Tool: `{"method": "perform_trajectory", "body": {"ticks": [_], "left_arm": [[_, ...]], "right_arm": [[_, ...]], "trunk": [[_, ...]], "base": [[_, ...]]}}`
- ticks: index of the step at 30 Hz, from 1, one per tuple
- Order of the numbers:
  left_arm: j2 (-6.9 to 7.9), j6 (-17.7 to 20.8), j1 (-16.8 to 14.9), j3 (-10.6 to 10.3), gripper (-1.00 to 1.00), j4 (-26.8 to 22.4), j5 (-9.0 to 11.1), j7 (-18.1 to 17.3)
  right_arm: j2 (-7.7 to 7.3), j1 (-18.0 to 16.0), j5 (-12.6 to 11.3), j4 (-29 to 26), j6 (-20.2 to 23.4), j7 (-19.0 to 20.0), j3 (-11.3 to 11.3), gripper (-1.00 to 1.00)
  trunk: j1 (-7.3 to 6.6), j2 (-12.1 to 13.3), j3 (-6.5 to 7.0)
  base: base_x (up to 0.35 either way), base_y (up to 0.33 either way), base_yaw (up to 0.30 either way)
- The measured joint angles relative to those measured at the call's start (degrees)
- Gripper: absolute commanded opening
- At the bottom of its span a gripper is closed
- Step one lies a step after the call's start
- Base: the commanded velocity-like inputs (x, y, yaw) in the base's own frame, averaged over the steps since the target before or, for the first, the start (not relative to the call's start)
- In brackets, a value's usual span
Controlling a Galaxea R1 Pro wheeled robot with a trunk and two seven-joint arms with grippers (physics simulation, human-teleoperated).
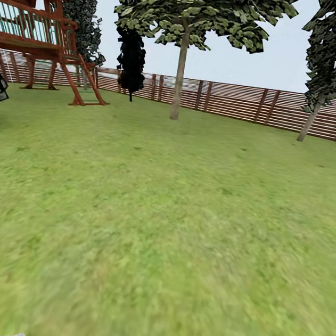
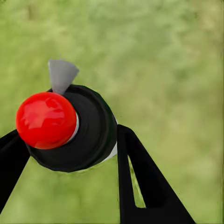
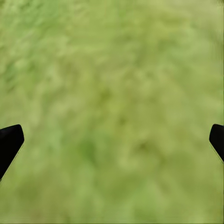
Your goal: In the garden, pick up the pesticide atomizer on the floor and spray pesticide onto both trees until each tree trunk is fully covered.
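Fingers of my left gripper (image 2: 70, 149) clamp the pesticide atomizer (image 2: 70, 128), right gripper (image 3: 112, 140) spread wide over grass (image 3: 112, 93); pickup is done, while the tree (image 1: 184, 46) stands far off by the fence (image 1: 237, 100), its trunk (image 1: 179, 78) unsprayed.

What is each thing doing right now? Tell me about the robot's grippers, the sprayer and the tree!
left gripper: shut on the atomizer, fingers on either side of it.
atomizer: held off the grass, red knob facing the wrist camera, no spray seen.
right gripper: open, empty, grass between its fingertips.
tree: upright by the fence, far off; trunk looks bare, no white specks.
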Motion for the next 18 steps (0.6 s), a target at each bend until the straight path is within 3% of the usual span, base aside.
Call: {"method": "perform_trajectory", "body": {"ticks": [18], "left_arm": [[0.00,0.0,0.0,0.0,-1.00,0.0,0.0,0.0]], "right_arm": [[0.00,0.0,0.0,0.0,0.0,0.0,0.0,1.00]], "trunk": [[0.00,0.0,0.00]], "base": [[0.339,0.000,0.000]]}}
